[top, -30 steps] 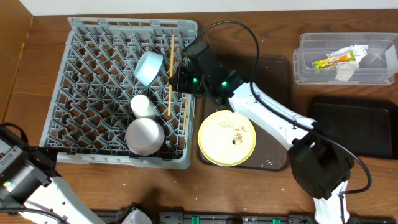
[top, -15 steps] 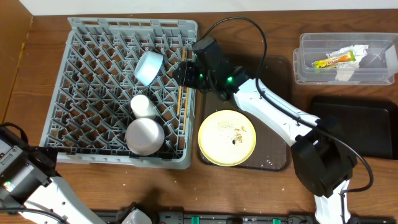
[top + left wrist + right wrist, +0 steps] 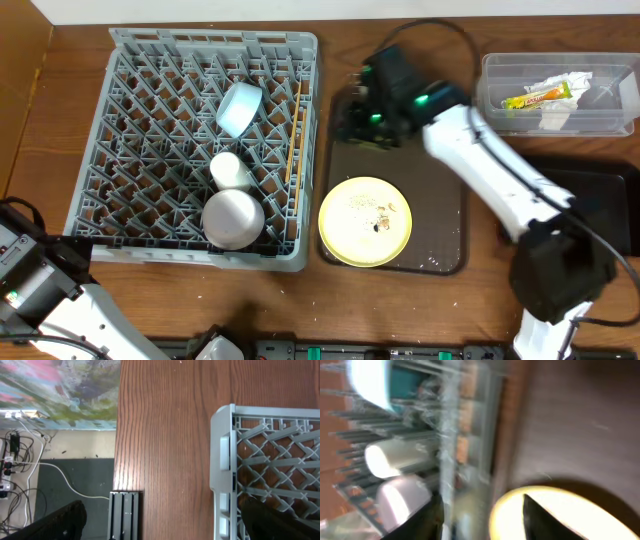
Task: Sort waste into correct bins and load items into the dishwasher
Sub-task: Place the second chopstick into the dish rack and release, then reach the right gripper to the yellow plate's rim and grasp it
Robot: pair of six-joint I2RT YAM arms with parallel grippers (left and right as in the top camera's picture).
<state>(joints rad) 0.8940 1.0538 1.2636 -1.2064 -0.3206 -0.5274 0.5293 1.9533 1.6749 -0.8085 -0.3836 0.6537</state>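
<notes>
The grey dish rack (image 3: pixel 130 60) holds the light-blue saucer (image 3: pixel 240 108), the cream cup (image 3: pixel 230 170), the pale bowl (image 3: pixel 233 217) and the wooden chopsticks (image 3: pixel 293 135), which lie along its right side. The yellow plate (image 3: pixel 365 235) with pale crumbs (image 3: pixel 372 208) sits on the dark-brown tray (image 3: pixel 440 200). My right gripper (image 3: pixel 350 118) is open and empty above the tray's far left corner. Its blurred wrist view shows the open fingers (image 3: pixel 481 505), the plate (image 3: pixel 560 515), the cup (image 3: pixel 390 455) and the bowl (image 3: pixel 400 500). My left gripper (image 3: pixel 165 525) is open beside the rack's corner (image 3: pixel 225 450).
The clear tub (image 3: pixel 500 100) at the far right holds the white napkin (image 3: pixel 556 115) and the yellow-green wrapper (image 3: pixel 535 97). The black bin (image 3: pixel 590 200) lies in front of it, partly under my right arm. The left arm's base (image 3: pixel 30 280) is at the near left corner.
My right gripper has let go of the chopsticks, which now lie in the rack's right side. It has swung right from the rack to above the tray's far end.
</notes>
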